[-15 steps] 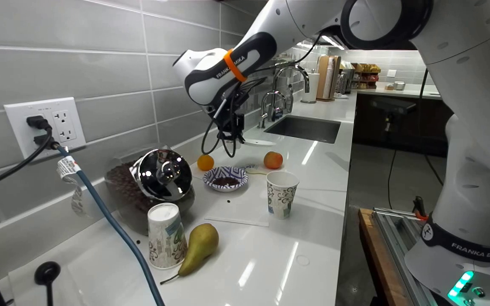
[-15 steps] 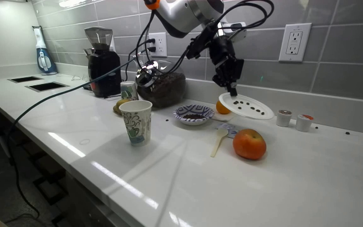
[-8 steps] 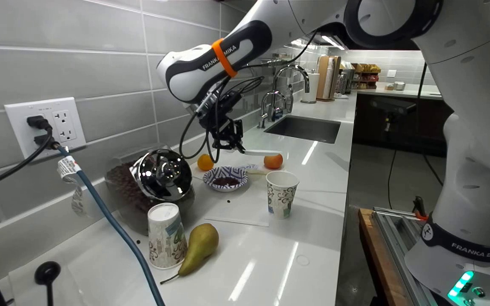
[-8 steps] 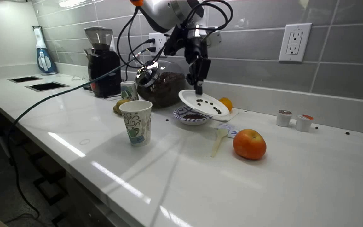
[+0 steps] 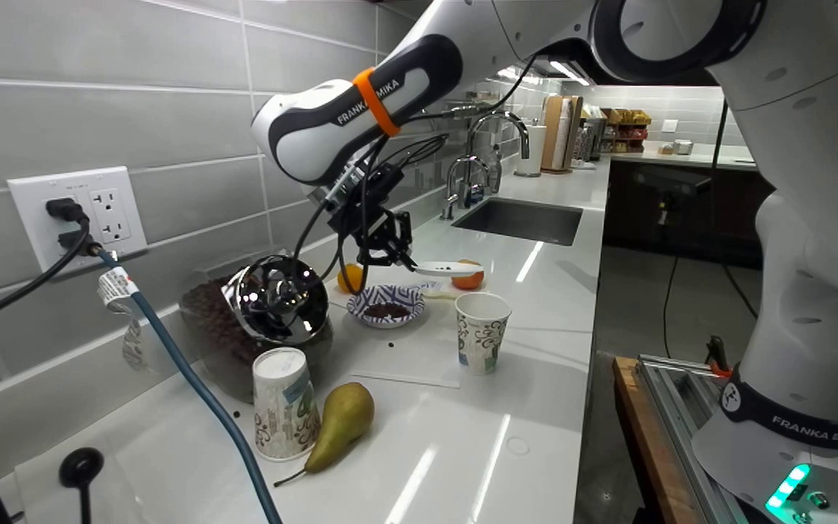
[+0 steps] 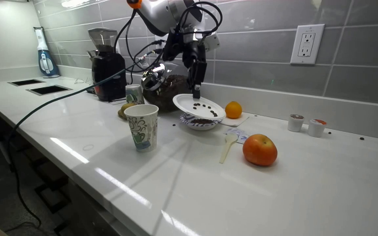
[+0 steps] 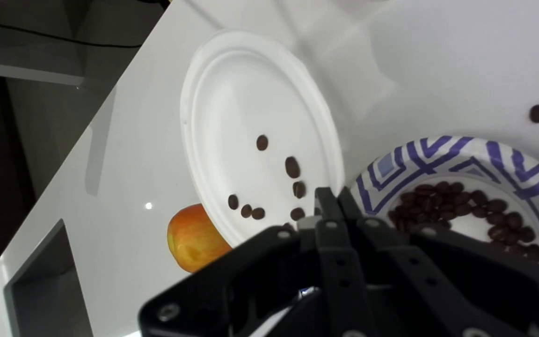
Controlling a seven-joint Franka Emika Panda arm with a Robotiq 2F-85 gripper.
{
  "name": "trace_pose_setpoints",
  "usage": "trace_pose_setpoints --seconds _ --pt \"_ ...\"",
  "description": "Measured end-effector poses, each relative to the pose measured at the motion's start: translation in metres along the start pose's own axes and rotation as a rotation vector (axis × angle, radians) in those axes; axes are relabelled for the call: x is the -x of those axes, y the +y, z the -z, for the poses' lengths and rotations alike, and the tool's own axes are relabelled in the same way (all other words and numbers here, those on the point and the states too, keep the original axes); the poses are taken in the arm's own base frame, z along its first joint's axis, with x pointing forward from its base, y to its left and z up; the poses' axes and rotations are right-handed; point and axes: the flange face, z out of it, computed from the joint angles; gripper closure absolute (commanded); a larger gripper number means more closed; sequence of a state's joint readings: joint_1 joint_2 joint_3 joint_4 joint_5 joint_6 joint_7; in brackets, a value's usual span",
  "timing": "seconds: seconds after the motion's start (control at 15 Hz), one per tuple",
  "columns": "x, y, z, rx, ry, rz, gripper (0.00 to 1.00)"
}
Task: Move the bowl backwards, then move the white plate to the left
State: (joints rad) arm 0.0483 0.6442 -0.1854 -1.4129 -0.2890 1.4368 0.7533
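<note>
My gripper [image 6: 196, 93] is shut on the rim of the white plate [image 6: 187, 101], also seen in the wrist view [image 7: 232, 112]. The plate is in the air, tilted, with several dark beans on it. The bowl [image 5: 384, 293], white with a purple pattern, sits on the counter with many dark beans inside. In an exterior view the plate covers the bowl's upper part [image 6: 186, 120]. In the wrist view the bowl [image 7: 438, 154] lies right of the fingertips [image 7: 335, 194], the plate left of them. The plate also shows edge-on in an exterior view [image 5: 437, 268].
An orange [image 6: 233, 110] and an apple [image 6: 260, 149] lie near the bowl. A pale spoon [image 6: 228, 147] and packet lie between. A paper cup [image 6: 142, 127] stands in front. A bean jar [image 5: 222, 320], upturned cup [image 5: 284, 404], pear [image 5: 342, 422] and two pods [image 6: 295, 123] are around. Cables hang off the arm.
My gripper has carried the plate leftward in an exterior view, from in front of the orange to over the bowl's outline. The bowl and other objects have not moved.
</note>
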Motion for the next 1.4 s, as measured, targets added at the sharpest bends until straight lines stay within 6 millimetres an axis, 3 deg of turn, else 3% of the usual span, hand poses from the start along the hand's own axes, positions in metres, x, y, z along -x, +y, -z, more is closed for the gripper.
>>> trace_pose_setpoints --seconds 0.53,1.07,1.4 --pt "0.015 -0.020 -0.016 0.050 0.002 -0.096 0.99" --pt "0.019 -0.045 -0.041 0.035 0.226 -0.207 0.99" --pt "0.032 -0.048 -0.053 -0.049 0.282 -0.277 0.99"
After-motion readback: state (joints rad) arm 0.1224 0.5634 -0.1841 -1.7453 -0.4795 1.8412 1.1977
